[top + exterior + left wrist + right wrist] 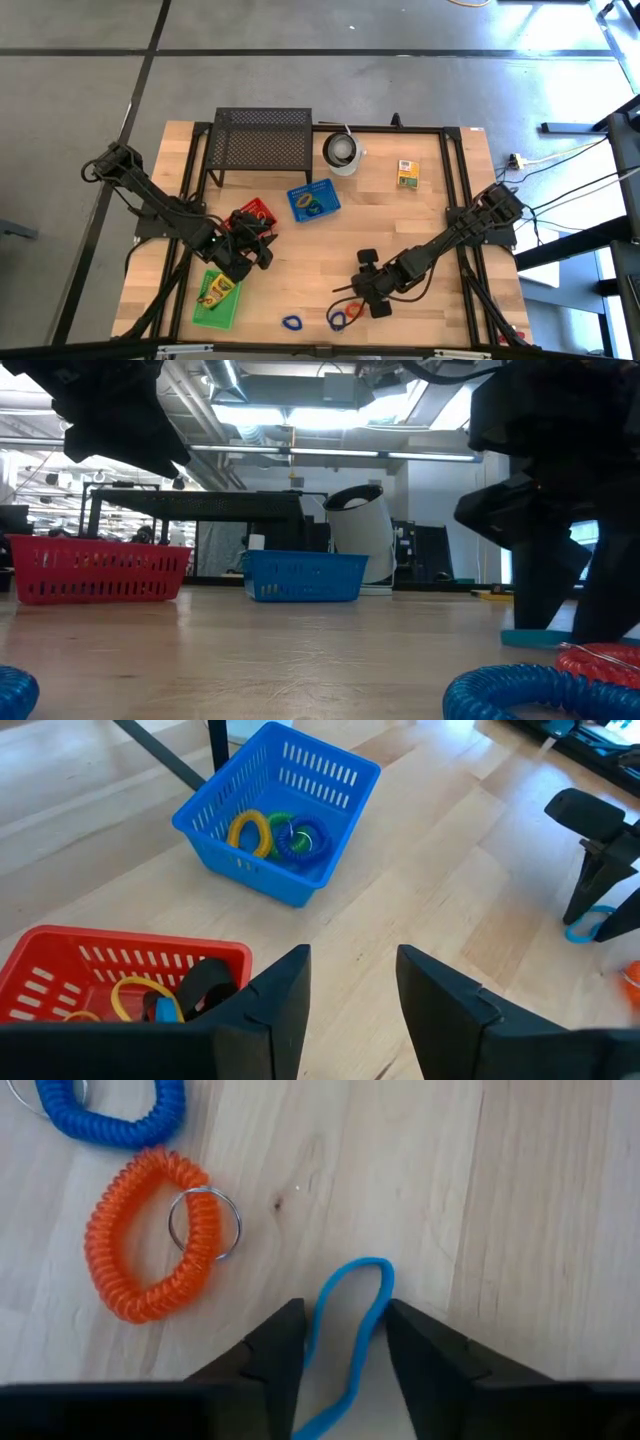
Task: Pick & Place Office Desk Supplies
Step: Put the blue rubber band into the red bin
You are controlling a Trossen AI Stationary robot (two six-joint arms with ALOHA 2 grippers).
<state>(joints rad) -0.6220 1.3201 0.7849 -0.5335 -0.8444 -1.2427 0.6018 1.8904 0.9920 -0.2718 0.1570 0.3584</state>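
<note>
While on wood, blue basket (278,828) with loops (282,835)

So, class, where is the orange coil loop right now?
In the high view, the orange coil loop lies near the table's front edge, right of centre, beside a blue coil loop and just by the right gripper.

In the right wrist view, the thin blue loop (350,1335) runs off the picture's edge between the right pincer's (345,1345) fingers; whether they touch it cannot be told. Beside the orange coil (150,1235), a blue coil (110,1110) is cut off. In the red basket (120,970), a dark item is half hidden behind its wall.
</note>
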